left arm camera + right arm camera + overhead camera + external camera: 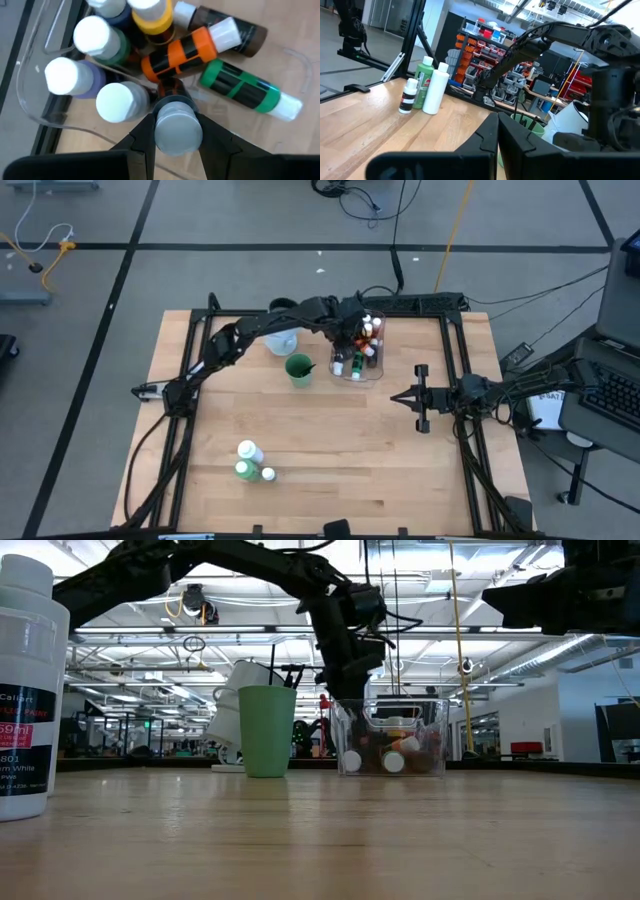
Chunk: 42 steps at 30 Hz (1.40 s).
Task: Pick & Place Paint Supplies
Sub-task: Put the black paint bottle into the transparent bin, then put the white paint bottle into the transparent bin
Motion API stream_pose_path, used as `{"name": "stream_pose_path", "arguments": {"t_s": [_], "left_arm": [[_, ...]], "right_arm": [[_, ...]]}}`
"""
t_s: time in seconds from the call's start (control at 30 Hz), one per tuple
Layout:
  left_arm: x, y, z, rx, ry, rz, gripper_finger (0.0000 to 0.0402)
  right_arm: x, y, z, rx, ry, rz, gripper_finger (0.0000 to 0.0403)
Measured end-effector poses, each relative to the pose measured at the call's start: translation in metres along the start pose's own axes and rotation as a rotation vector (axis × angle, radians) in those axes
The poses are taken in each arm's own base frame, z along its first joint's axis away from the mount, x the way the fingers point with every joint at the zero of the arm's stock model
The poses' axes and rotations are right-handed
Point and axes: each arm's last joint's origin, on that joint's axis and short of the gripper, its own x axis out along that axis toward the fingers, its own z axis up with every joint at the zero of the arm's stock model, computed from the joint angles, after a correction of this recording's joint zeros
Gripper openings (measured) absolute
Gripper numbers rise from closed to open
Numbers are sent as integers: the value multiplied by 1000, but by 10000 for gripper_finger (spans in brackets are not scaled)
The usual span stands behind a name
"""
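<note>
A robotics lab or workshop in a big industrial hall. Past the wooden table (330, 450), the low view shows a high ceiling (500, 610) with strip lights and open beams. Behind the table stand racks of red and blue parts bins (480, 45) and more dark rigs (350, 30). Cables (400, 220) trail over the taped grey floor beside the table, near a keyboard (615, 395).

Small bottles (365, 345) in tub (378, 370), cup (298, 369) to its left

Large white paint bottle (22, 680) cut off at the low view's left edge; its small label print is partly readable.
</note>
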Motion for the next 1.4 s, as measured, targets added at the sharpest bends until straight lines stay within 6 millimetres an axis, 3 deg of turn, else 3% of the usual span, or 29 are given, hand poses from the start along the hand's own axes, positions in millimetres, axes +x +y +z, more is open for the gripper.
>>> {"name": "stream_pose_path", "arguments": {"t_s": [0.27, 0.8, 1.2, 1.3, 1.4], "left_arm": [[22, 6, -5, -11, 40, -5, 105], [21, 19, 2, -61, -37, -16, 146], [-9, 14, 14, -20, -116, 37, 149], [-32, 2, 8, 15, -64, 8, 149], [-69, -14, 1, 81, -23, -17, 131]], "right_arm": [[0, 0, 0, 0, 3, 1, 2], [0, 0, -1, -6, 13, 5, 2], [0, 1, -3, -25, 31, 12, 2], [0, 2, -4, -26, 42, 16, 2], [0, 2, -5, -26, 46, 18, 2]]}}
